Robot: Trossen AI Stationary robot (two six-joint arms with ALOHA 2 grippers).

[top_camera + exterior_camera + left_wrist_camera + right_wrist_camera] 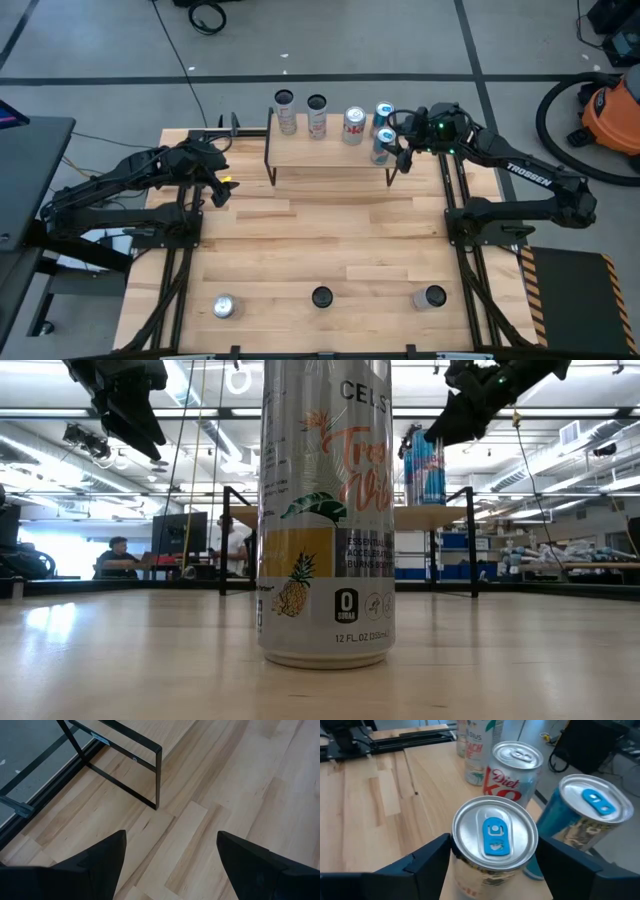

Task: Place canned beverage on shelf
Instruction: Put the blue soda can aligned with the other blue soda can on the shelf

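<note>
The blue-tabbed can (494, 851) stands on the right end of the shelf (330, 153), upright, just in front of another blue can (580, 815) and beside a Diet Coke can (512, 772); two more cans stand further along the shelf toward its left end. The right gripper (402, 143) is at this can, a finger on each side of it, and from where I stand I can't tell whether the fingers press it or have let go, though the gap looks barely wider than the can. I'd judge this to be the setting-down step, the can being on the plank; what comes next would be to spread the fingers fully and draw back without knocking its neighbours. The right arm reaches in from beyond the shelf's right end, wrist tilted down over the can. The left gripper (218, 185) waits off the shelf's left end, above the table (330, 240), fingers spread wide, holding nothing.
</note>
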